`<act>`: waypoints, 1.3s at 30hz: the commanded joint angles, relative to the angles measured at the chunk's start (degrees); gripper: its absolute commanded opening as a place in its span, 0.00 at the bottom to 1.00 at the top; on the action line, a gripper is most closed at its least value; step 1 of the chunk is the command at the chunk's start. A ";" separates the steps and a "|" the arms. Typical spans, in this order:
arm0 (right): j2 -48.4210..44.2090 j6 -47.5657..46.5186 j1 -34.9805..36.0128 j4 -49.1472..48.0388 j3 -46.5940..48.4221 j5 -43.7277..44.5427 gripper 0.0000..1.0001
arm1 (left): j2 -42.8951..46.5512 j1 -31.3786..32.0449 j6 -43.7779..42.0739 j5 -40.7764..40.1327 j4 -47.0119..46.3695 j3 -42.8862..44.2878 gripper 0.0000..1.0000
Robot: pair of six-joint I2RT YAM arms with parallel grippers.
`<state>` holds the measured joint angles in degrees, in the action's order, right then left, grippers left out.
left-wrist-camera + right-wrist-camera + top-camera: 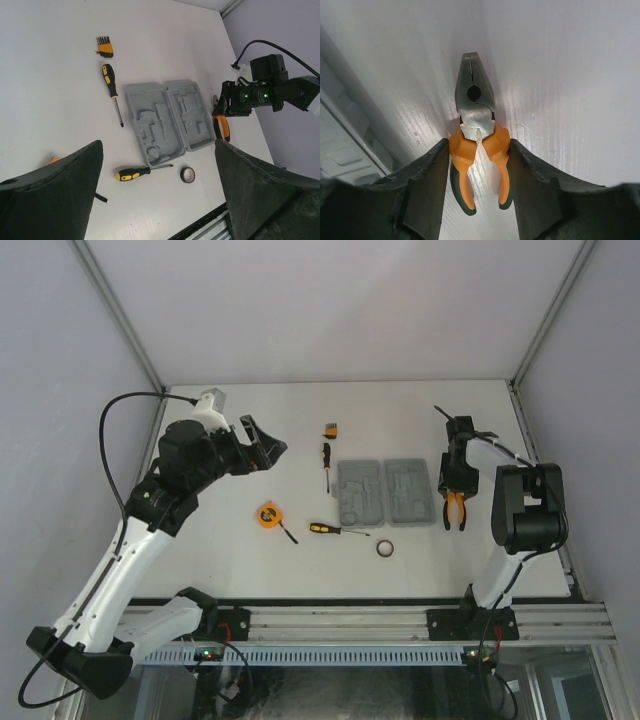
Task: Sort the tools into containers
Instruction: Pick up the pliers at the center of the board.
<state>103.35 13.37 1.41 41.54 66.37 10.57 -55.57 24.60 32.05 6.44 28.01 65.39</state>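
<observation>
Pliers (456, 510) lie flat on the white worktop (300, 420) just right of the open grey tool case (388, 492), seen from above, with the right claw (452, 485) down over them. The left claw (262, 448) hangs well apart on the far left, above the worktop and over nothing. Two screwdrivers (325, 462) (330, 529), a round tape measure (267, 515) and a small black ring (385, 549) lie loose around the case.

From the left wrist, that claw stands wide and empty. The case shows hard moulded plastic, with angular recesses in both halves and none filled.

From the right wrist, the pliers fill the view: bare, dull steel jaws closed together, a round pivot, and two curved orange grips going dark at the ends. The dark fingers (427, 185) flank the grips on both sides, right against them or nearly so. Whether they are pressing yet I cannot tell.

These pliers look heavy for their size and rigid apart from the pivot. The head carries most of the weight, so a hold far back on the handles would probably let it droop. The coated grips should offer friction, while the smooth steel likely would not. Squeezing both grips together near the pivot looks soundest.
</observation>
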 commanded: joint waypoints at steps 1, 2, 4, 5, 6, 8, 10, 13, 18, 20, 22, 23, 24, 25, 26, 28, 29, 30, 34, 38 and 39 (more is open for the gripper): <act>0.54 -0.54 -0.49 -1.02 0.08 -0.25 0.46 | -0.11 -0.27 1.43 0.91 -0.51 2.59 0.96; 0.54 -0.49 -0.48 -0.99 0.08 -0.25 0.45 | -0.14 -0.27 1.72 1.00 -0.50 2.81 0.96; 0.75 -0.40 -0.48 -0.87 0.01 -0.20 0.41 | -0.21 -0.33 2.18 1.15 -0.46 3.35 0.96; 0.84 -0.29 -0.46 -0.85 0.07 -0.15 0.38 | -0.16 -0.33 2.48 1.27 -0.51 3.65 0.96; 0.71 -0.09 -0.51 -0.80 0.00 0.19 0.34 | -0.09 -0.34 2.87 1.48 -0.64 3.97 0.96; -0.28 0.48 -0.49 -0.67 -0.27 1.51 0.29 | -0.09 -0.36 3.68 1.73 -0.76 4.81 0.97; -2.27 0.96 -0.31 -0.76 -0.75 3.23 0.26 | -0.03 -0.28 4.29 0.72 0.11 6.40 0.96; -6.46 2.29 0.15 -0.91 -1.53 5.59 0.20 | 0.70 0.00 5.71 -2.63 2.48 9.75 0.96; -13.95 4.37 2.71 -1.20 -3.91 8.27 0.13 | 3.70 5.11 8.12 -6.69 1.76 12.65 0.97; -16.53 5.21 4.54 -1.09 -4.79 9.97 0.12 | 4.09 6.69 9.00 -7.39 1.13 13.91 0.97; -19.53 6.14 6.21 -0.72 -5.33 10.80 0.12 | 3.64 8.23 10.44 -7.97 0.57 15.29 0.96; -20.84 6.43 7.07 -0.48 -5.37 10.99 0.12 | 3.37 9.18 11.08 -8.38 0.10 15.99 0.95; -22.23 6.82 8.12 -0.24 -5.44 11.28 0.12 | 3.10 10.15 11.77 -8.81 -0.59 16.76 0.95; -23.62 7.15 9.31 -0.08 -5.52 11.60 0.12 | 2.81 11.15 12.45 -9.35 -1.26 17.56 0.95; -25.15 7.50 10.38 0.00 -5.68 11.48 0.12 | 2.46 12.22 13.14 -9.75 -2.00 18.51 0.95; -28.18 8.42 12.69 -0.09 -6.04 9.72 0.12 | 1.59 14.16 14.84 -9.34 -3.66 20.68 0.95; -29.72 8.84 13.84 -0.47 -6.33 8.59 0.12 | 1.18 14.95 16.02 -8.71 -4.81 21.62 0.95; -31.05 9.21 15.23 -0.94 -6.59 7.41 0.12 | 0.83 15.62 17.31 -8.18 -5.96 22.16 0.95; -34.07 10.85 19.84 -2.51 -6.95 2.53 0.11 | 1.11 16.61 22.98 -8.15 -9.62 22.06 0.96; -34.62 12.37 22.76 -2.68 -6.95 2.11 0.11 | 3.49 16.71 25.23 -10.16 -11.74 20.70 0.96; -34.58 12.59 23.12 -2.55 -7.00 2.28 0.12 | 4.10 16.77 25.18 -10.74 -11.75 20.51 0.96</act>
<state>70.04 23.18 22.90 41.74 59.07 13.74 -54.50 41.10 53.58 -2.02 21.26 85.12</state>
